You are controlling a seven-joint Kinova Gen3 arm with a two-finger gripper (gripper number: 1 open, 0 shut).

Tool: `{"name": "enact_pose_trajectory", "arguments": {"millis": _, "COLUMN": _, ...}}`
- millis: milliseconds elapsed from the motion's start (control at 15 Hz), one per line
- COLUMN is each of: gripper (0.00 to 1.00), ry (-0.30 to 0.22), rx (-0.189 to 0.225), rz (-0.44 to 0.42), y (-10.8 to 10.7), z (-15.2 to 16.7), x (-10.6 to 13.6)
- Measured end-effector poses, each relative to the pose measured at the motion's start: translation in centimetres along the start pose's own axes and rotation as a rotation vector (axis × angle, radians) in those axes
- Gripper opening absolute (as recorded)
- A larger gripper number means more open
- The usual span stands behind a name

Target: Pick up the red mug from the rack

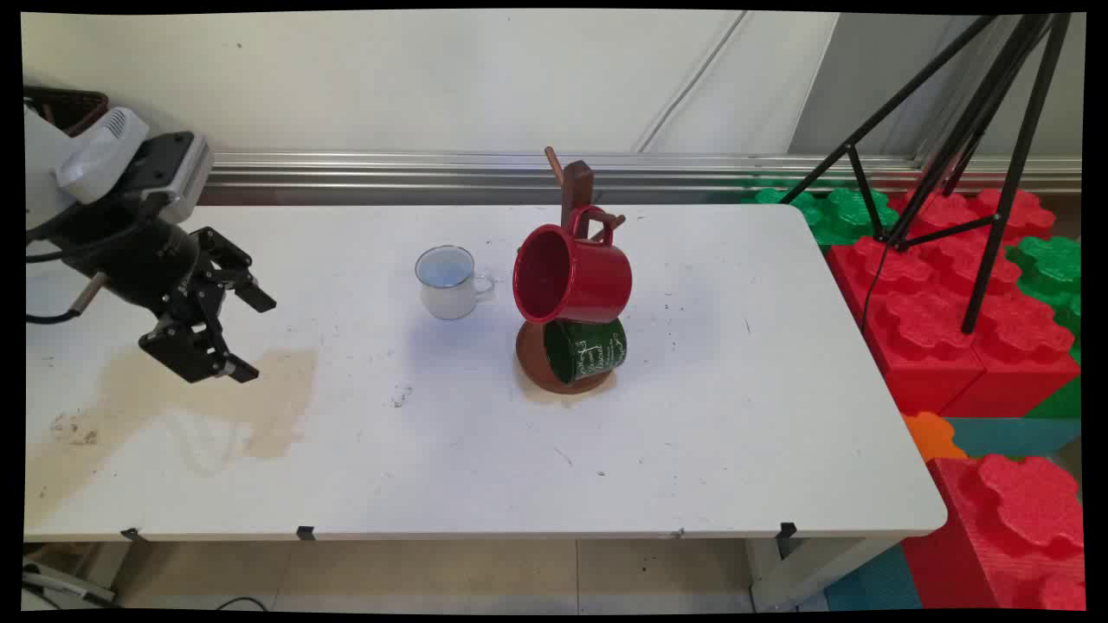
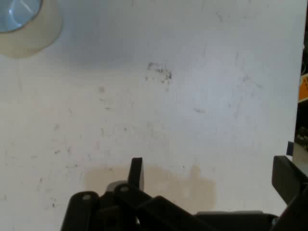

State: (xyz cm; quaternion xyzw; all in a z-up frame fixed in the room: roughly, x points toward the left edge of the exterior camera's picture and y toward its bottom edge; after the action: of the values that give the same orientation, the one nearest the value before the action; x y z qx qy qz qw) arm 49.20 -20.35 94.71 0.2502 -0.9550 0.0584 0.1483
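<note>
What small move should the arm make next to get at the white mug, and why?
Probably shift the open, empty gripper sideways toward the white mug. It hangs over the brown stain, well left of the mug, which stands upright apart from the mug tree; the hand view catches only its edge.

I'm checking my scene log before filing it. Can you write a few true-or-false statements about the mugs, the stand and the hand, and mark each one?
1. The red mug hangs on the wooden mug stand. True.
2. The green mug stands upright on the table. False: it hangs on its side low on the stand.
3. The hand holds the white mug. False: it is open and empty, left of that mug.
4. A brownish stain marks the table below the hand. True.
</note>
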Motion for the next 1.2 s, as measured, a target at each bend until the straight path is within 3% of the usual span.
{"name": "enact_pose_trajectory", "arguments": {"millis": 600, "gripper": 1.0, "ry": 0.053, "rx": 0.008, "rz": -0.053, "y": 1.0, "z": -3.6, "x": 4.0}}
{"name": "enact_pose_trajectory", "arguments": {"millis": 1200, "gripper": 1.0, "ry": 0.105, "rx": 0.063, "rz": -0.154, "y": 3.2, "z": -6.1, "x": 9.6}}
